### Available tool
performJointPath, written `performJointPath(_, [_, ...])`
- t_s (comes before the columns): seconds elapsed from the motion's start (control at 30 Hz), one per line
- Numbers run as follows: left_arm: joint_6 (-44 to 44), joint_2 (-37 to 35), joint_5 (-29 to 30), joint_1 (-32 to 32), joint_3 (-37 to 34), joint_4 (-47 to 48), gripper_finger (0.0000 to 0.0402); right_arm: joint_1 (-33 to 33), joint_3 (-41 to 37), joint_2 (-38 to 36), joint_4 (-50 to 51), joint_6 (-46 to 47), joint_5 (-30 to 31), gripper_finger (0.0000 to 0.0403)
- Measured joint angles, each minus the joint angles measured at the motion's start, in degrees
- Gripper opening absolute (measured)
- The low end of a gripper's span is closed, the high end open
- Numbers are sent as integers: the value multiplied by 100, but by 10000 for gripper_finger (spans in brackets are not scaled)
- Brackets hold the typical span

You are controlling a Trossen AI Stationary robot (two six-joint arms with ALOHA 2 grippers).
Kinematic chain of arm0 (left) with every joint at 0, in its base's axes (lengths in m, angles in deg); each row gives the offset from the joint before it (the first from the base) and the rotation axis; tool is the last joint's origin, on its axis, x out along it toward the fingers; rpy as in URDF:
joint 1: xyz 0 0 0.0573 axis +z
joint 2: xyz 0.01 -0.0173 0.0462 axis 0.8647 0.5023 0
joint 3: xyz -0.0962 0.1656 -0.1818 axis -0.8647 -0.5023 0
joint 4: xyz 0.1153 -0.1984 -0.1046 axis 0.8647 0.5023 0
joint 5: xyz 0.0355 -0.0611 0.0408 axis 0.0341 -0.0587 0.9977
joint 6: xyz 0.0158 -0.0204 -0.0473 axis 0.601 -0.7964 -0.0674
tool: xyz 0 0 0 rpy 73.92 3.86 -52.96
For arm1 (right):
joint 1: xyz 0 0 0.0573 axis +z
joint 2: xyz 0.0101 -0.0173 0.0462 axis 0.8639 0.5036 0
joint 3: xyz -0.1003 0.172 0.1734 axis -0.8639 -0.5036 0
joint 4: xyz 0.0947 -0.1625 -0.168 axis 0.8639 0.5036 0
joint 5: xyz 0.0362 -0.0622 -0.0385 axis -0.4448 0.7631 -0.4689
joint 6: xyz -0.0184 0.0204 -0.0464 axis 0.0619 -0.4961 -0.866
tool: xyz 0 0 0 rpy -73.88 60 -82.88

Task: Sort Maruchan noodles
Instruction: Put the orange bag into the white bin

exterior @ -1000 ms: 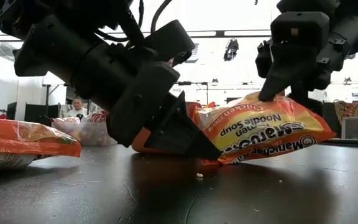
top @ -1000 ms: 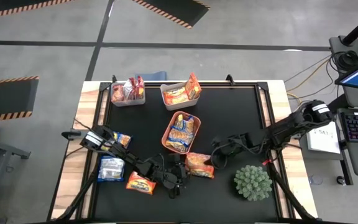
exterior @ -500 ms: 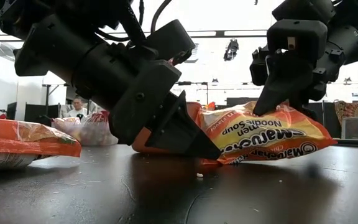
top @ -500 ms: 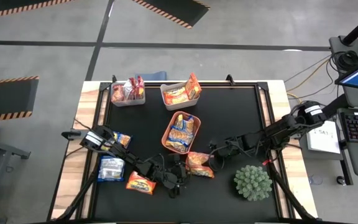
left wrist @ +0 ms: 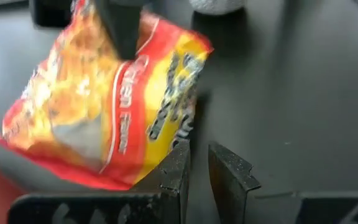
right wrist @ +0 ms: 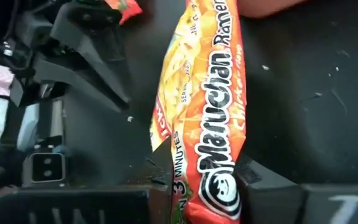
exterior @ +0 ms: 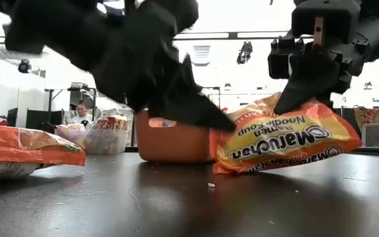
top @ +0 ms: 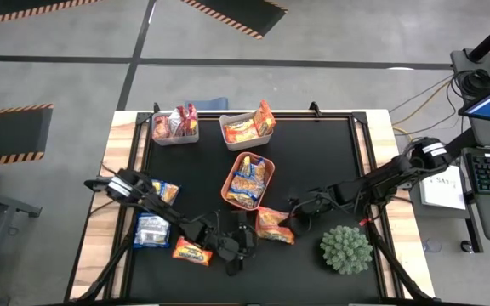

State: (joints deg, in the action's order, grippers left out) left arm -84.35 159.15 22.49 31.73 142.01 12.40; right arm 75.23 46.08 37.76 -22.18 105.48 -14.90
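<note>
My right claw (right wrist: 201, 180) black; packet (right wrist: 204, 106) in it orange-red, yellow panel, white lettering. Tray (exterior: 173, 138) plain orange. Plant ball (top: 345, 249) green. Table (top: 330, 161) black.

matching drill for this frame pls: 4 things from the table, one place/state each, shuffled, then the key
Things
1. orange tray
2. green plant ball
3. right gripper
4. silvery-blue packet

Places or states
A. near the table's left edge, under the left arm
B. shut on the orange packet
C. mid-table, packets lying inside it
D. in the corner under the right arm

Pairs: 1-C, 2-D, 3-B, 4-A
</note>
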Motion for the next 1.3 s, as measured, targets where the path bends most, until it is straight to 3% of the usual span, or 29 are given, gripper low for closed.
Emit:
performJointPath(0.4, [1322, -1530, 22, -219, -5, 1739, 40, 92, 0, -812, 39, -13, -98, 63])
performJointPath(0.73, [2719, -3072, 58, -208, -624, 1823, 40, 74, 18, -1116, -578, -228, 59, 63])
performJointPath(0.9, [2933, -3844, 433, -208, -1135, 1818, 40, -106, 439, -1222, -348, -338, 57, 63])
performJointPath(1.07, [2996, -4606, 1085, -205, -1702, 1749, 40, -507, 1329, -1249, 653, -828, 89, 63])
performJointPath(1.17, [2997, -5020, 1599, -205, -1931, 1735, 40, -786, 1967, -1189, 1372, -1316, 567, 63])
performJointPath(1.3, [3067, -5481, 2204, -205, -2085, 1767, 40, -1235, 2793, -990, 2342, -2002, 1736, 63])
